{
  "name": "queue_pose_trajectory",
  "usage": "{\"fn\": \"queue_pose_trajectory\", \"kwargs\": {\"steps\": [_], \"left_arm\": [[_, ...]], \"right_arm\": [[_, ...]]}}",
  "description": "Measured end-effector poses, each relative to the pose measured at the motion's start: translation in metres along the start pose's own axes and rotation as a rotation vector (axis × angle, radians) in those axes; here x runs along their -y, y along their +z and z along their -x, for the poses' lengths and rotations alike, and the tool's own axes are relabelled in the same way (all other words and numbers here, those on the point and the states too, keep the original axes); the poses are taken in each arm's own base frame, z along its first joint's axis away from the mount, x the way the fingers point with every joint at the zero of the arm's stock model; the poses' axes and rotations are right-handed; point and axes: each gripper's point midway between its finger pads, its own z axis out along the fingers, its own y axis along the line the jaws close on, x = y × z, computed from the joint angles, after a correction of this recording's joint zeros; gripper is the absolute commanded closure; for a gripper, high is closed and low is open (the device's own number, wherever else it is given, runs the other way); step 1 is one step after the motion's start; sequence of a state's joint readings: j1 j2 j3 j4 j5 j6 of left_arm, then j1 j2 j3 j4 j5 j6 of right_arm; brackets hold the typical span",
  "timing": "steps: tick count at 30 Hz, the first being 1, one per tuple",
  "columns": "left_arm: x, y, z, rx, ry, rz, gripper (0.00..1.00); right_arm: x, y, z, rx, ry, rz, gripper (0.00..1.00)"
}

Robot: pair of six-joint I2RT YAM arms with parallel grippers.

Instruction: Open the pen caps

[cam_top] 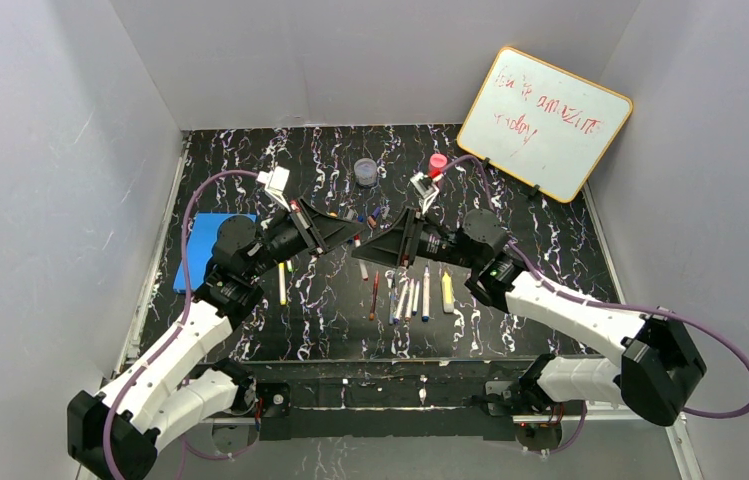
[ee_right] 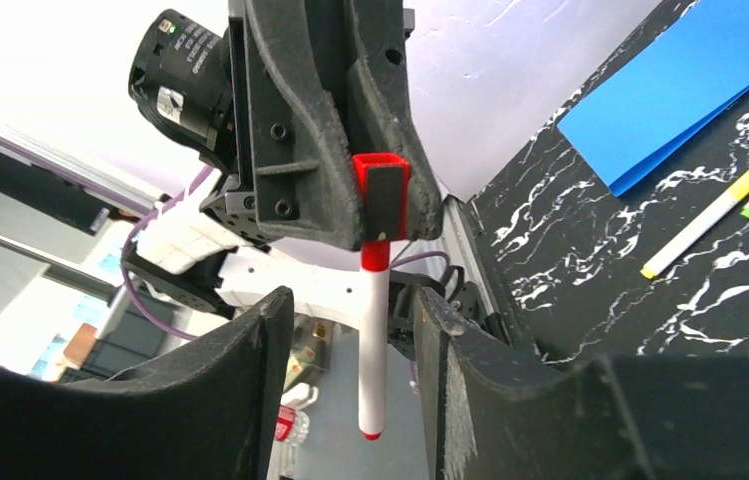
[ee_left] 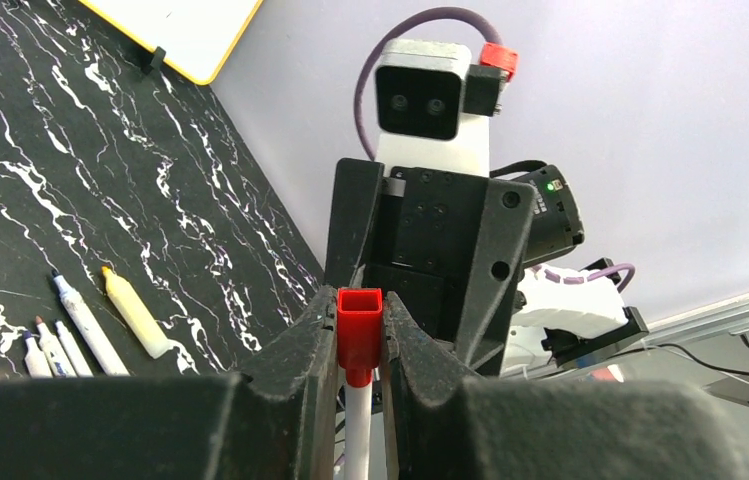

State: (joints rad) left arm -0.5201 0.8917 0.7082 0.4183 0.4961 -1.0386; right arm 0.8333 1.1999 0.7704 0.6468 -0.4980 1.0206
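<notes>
While in left pincer [ee_left: 360,312], pen [ee_right: 374,340] rightward.

The whiteboard [cam_top: 545,120], propped at the back right of the table [cam_top: 550,250], carries two lines of red handwriting. The upper line ends in a word that reads roughly "amazing", and its opening word is not legible. The lower line reads "today". Any print on the barrels of the pens [cam_top: 425,293] is too small to read.
</notes>
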Motion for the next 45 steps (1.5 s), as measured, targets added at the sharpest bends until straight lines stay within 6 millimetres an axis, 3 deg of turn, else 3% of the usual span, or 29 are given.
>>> {"fn": "queue_pose_trajectory", "kwargs": {"steps": [5, 9, 10, 16, 22, 26, 33, 45], "left_arm": [[0.003, -0.001, 0.001, 0.005, -0.003, -0.006, 1.00], [0.002, -0.002, 0.002, 0.014, -0.004, 0.001, 1.00], [0.002, -0.001, 0.003, 0.015, -0.007, 0.003, 1.00], [0.001, -0.002, 0.011, 0.053, 0.007, 0.065, 1.00], [-0.001, 0.000, -0.012, -0.028, -0.002, 0.106, 1.00], [-0.008, 0.010, -0.023, -0.074, -0.040, 0.115, 1.00], [0.001, 0.017, -0.015, -0.054, -0.051, 0.080, 1.00], [0.002, 0.016, -0.017, -0.049, -0.063, 0.090, 1.00]], "right_arm": [[0.008, 0.009, 0.001, 0.007, 0.057, 0.010, 0.65], [0.007, 0.013, 0.001, 0.009, 0.085, 0.031, 0.97], [0.005, 0.013, 0.002, 0.010, 0.084, 0.043, 0.99], [0.005, 0.010, 0.002, 0.022, 0.061, 0.037, 0.99], [0.011, -0.021, -0.012, 0.101, 0.050, -0.012, 0.99], [0.019, -0.036, -0.012, 0.153, 0.039, -0.077, 0.99], [0.012, -0.043, 0.003, 0.174, -0.053, -0.148, 0.99], [0.010, -0.052, 0.005, 0.177, -0.099, -0.185, 0.99]]}}
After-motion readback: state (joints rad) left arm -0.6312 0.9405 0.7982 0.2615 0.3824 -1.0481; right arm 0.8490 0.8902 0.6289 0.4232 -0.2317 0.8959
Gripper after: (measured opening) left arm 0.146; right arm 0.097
